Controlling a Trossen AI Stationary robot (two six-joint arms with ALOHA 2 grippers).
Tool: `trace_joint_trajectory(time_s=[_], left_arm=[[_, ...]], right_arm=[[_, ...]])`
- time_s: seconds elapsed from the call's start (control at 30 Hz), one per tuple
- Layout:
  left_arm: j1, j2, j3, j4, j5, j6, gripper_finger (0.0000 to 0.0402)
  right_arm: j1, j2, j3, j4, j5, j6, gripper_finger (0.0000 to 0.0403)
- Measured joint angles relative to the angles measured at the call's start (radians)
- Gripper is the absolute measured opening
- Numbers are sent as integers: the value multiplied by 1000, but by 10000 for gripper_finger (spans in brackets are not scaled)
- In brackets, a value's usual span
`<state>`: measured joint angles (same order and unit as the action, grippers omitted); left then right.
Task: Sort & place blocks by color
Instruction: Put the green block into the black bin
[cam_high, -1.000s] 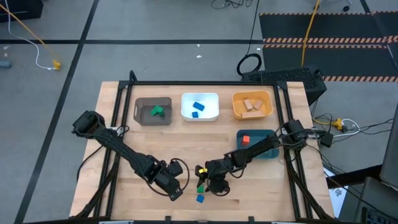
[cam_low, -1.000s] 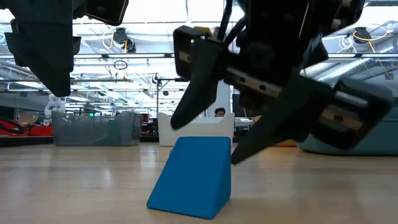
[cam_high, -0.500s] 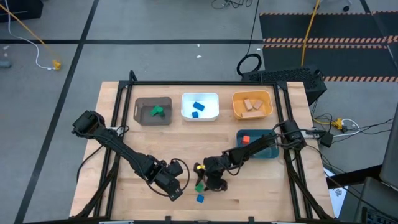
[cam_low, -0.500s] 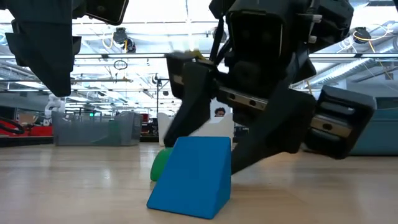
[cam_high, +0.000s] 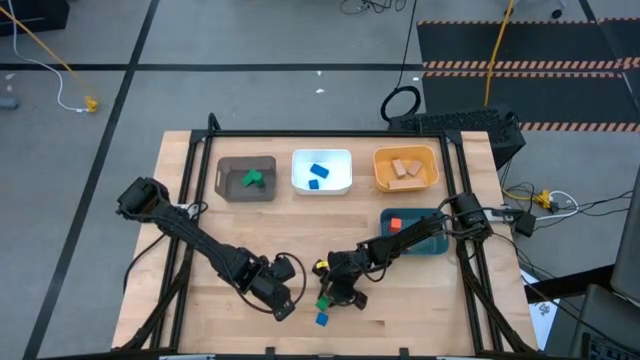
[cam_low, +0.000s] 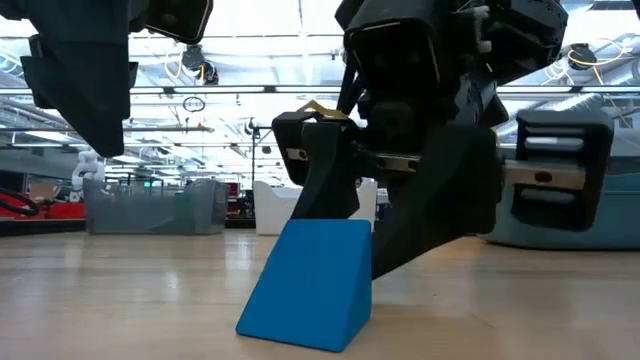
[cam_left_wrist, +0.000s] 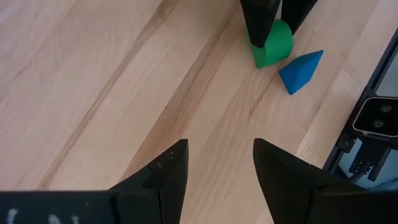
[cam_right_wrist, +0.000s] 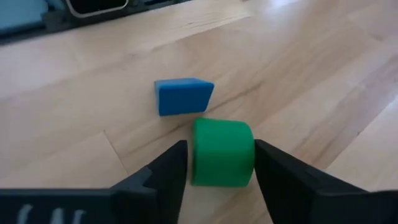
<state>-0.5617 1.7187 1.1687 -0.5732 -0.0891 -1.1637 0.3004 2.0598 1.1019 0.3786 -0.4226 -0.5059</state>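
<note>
High view, near edge of table (cam_high: 200, 160): two loose blocks, one green block (cam_high: 322, 301) and one blue block (cam_high: 321, 319), lying just beside each other, blue nearer the table's front edge; right gripper (cam_high: 333, 297) down over the green block, left gripper (cam_high: 283, 305) just beside it toward the left, over bare wood; at the far edge, brown bin (cam_high: 226, 180) with green pieces, white bin (cam_high: 300, 176) with blue pieces, orange bin (cam_high: 385, 175) with pale wood pieces, and nearer on the right a teal bin (cam_high: 432, 240) with one red-orange piece. Right wrist view: green block (cam_right_wrist: 222, 152), a short cylinder lying on its side, sits squarely between the two dark fingers (cam_right_wrist: 165, 171), its round axis running across the gap from finger to finger; fingers apart, close on either flank, contact not certain, block resting on the wood; blue wedge (cam_right_wrist: 182, 96) directly beyond, nearly touching. Left wrist view: left fingers (cam_left_wrist: 163, 171) apart, holding nothing, both blocks well ahead of them. Judgement: right arm is the nearer and already aligned; closing should catch the flat ends, then carry to the brown bin; risk of nudging the wedge is small.
</note>
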Motion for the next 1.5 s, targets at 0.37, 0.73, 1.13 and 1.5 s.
trace_joint_trajectory(time_s=[0.37, 0.73, 1.13, 1.5], left_arm=[[0, 0, 0, 0, -1, 0, 182], [29, 0, 0, 3, -114, 34, 182], [153, 0, 0, 294, -235, 257, 182], [251, 0, 0, 467, -234, 445, 182]], right_arm=[[1, -1, 0, 9, 59, 240, 113], [-30, -158, 0, -175, 254, 367, 113], [-52, -495, 0, -629, 680, 284, 113], [-53, -730, -3, -840, 793, 350, 114]])
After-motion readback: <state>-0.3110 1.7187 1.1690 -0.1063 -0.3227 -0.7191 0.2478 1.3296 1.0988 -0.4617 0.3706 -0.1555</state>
